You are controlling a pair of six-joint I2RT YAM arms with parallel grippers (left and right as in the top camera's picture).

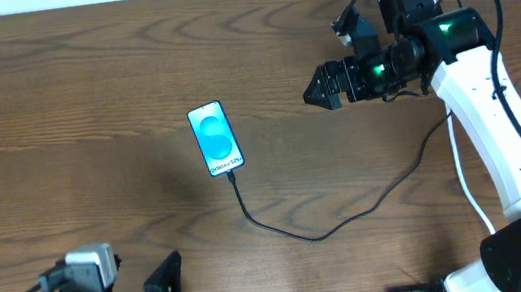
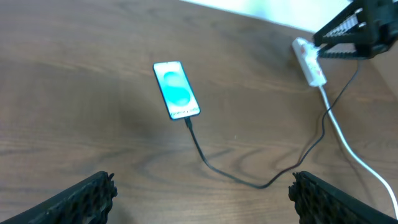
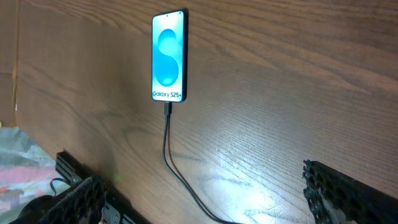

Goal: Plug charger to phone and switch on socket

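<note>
Out ahead of the left fingers [image 2: 87,196], a little to the left of the gap between them, the Galaxy phone [image 2: 177,90] lies flat and face up on the wooden bench [image 1: 54,113], its screen lit cyan. Those fingers are spread wide with nothing between them, high at the near edge and well apart from everything. The right fingers [image 1: 319,91] are spread as wide and just as empty. From their own camera the phone sits far forward and off to one side, and the black charger cable [image 1: 282,232] trails from it back toward them. The cable's small connector [image 3: 167,109] meets the phone's bottom edge and looks seated, so I'd judge the plugging-in step done, though the lit screen shows only a wallpaper and no charging sign that I can read. The white power strip [image 2: 309,62] lies just under the right fingers in the left wrist view, its white cord [image 2: 348,143] running off behind them. No fingertip touches the strip, and from overhead the arm hides it. The cable heads to that strip, but its plug end is covered. What remains, by my reckoning, is the switch. The right fingers are the ones placed for it, and the switch's position is too small to make out.
</note>
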